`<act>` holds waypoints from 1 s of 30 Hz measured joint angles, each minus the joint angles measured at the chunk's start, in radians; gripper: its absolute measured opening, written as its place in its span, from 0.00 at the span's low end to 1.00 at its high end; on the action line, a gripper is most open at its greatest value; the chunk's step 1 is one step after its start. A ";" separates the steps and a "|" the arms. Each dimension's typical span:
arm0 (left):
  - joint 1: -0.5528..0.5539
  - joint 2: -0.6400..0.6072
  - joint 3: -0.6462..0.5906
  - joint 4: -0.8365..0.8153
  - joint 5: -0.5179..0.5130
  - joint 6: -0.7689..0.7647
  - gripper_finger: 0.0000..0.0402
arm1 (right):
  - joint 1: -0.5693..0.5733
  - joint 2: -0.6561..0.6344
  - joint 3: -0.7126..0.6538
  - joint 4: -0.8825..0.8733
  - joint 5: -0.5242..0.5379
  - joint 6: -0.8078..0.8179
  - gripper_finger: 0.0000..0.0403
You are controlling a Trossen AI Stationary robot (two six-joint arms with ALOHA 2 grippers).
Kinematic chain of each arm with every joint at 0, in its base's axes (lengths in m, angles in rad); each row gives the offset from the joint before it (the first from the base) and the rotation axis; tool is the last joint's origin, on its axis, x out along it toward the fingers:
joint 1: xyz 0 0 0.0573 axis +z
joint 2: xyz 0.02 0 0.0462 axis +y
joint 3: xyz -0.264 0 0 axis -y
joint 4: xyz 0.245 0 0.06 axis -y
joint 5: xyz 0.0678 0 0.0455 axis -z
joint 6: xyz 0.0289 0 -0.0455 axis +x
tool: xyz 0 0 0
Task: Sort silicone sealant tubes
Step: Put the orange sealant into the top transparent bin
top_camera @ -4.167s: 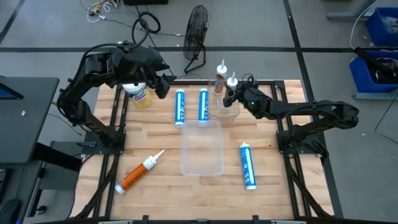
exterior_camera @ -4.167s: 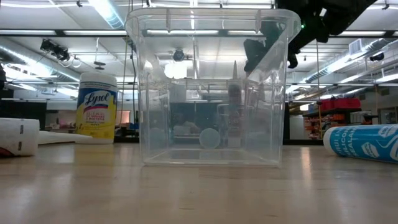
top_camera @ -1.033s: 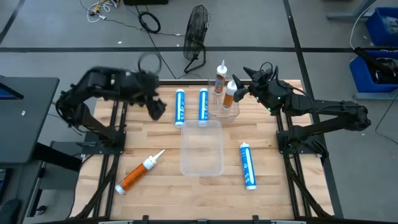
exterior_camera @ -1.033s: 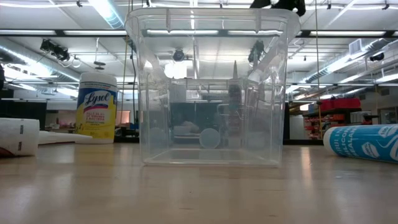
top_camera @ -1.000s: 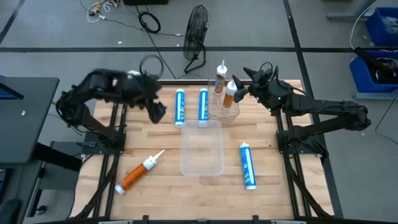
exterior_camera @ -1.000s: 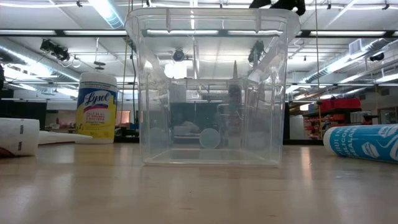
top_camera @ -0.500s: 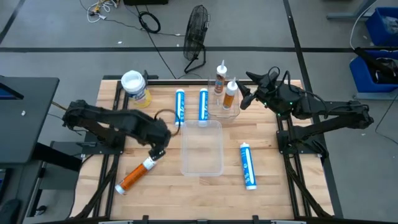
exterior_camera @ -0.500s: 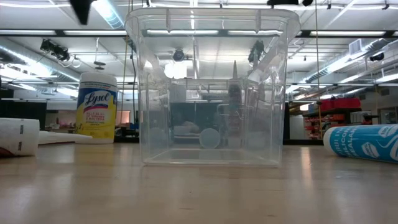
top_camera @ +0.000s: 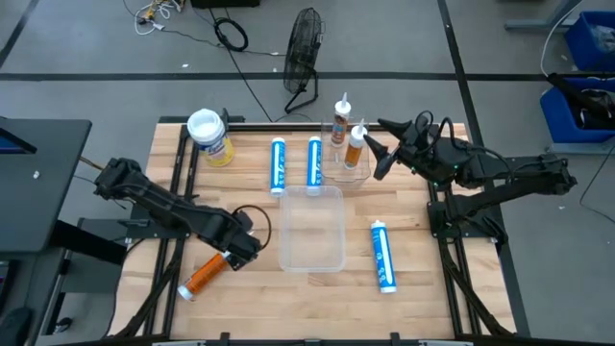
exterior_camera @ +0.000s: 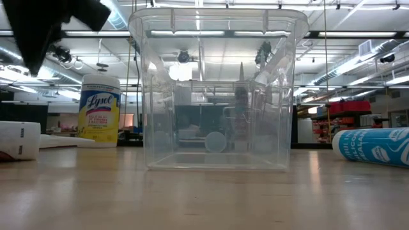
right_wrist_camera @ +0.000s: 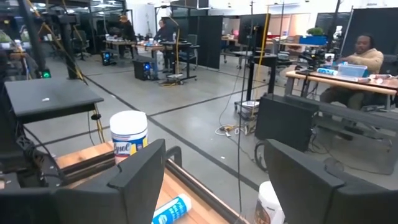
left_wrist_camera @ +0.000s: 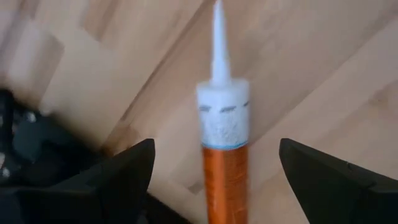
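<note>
The left hand hung over the orange tube lying left of the clear bin on the bench, its fingers spread wide on either side of the tube's white nozzle end and not gripping it. Two blue tubes lay side by side just behind the bin, and a third blue tube lay to the bin's right. Behind the bin to the right, two more orange tubes stood upright in a small clear cup. The right hand hovered just right of that cup, released and holding nothing. A yellow canister stood behind the bin to the left, well apart from it.
</note>
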 joint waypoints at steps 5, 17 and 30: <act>-0.027 0.000 -0.103 0.164 0.050 -0.047 0.87 | 0.005 0.000 0.000 0.000 0.000 -0.002 0.68; -0.080 0.000 -0.242 0.302 0.101 -0.107 0.87 | 0.005 0.000 0.000 0.000 0.000 -0.003 0.68; -0.128 0.000 -0.331 0.402 0.121 -0.180 0.87 | 0.005 0.000 -0.001 0.000 0.000 -0.004 0.68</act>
